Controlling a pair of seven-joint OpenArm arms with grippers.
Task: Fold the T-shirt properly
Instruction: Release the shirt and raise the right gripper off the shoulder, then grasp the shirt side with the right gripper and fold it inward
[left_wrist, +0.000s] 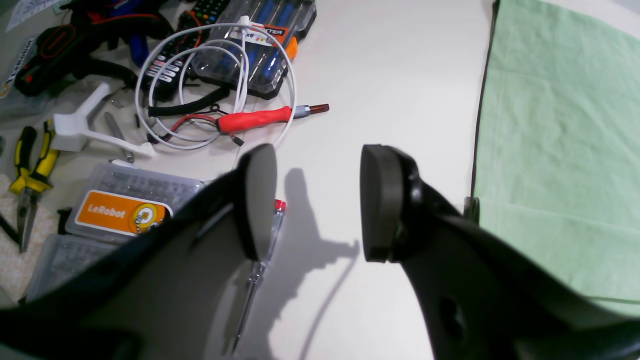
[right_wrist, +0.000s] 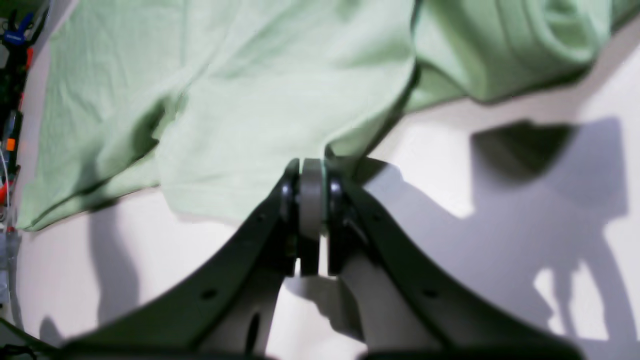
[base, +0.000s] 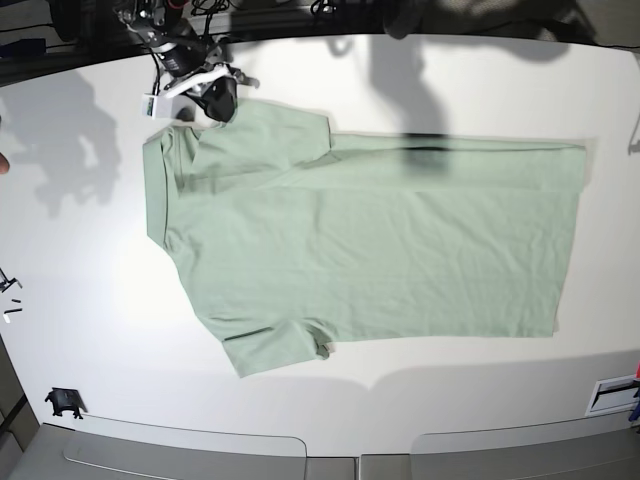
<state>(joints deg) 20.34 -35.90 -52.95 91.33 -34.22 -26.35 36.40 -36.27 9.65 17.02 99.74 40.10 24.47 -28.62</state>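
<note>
1. Right gripper (right_wrist: 312, 200), low centre of its wrist view, is clamped on the T-shirt (right_wrist: 240, 100) edge.
2. Left gripper (left_wrist: 317, 200) gapes empty; its view shows tool clutter (left_wrist: 165, 100) upper left, shirt far right.

Mint-green T-shirt (base: 370, 240) spread flat on white table (base: 90, 330).

"LeRobot" reads on the orange sticker (left_wrist: 120, 212) of a clear plastic case (left_wrist: 131, 200)
</note>
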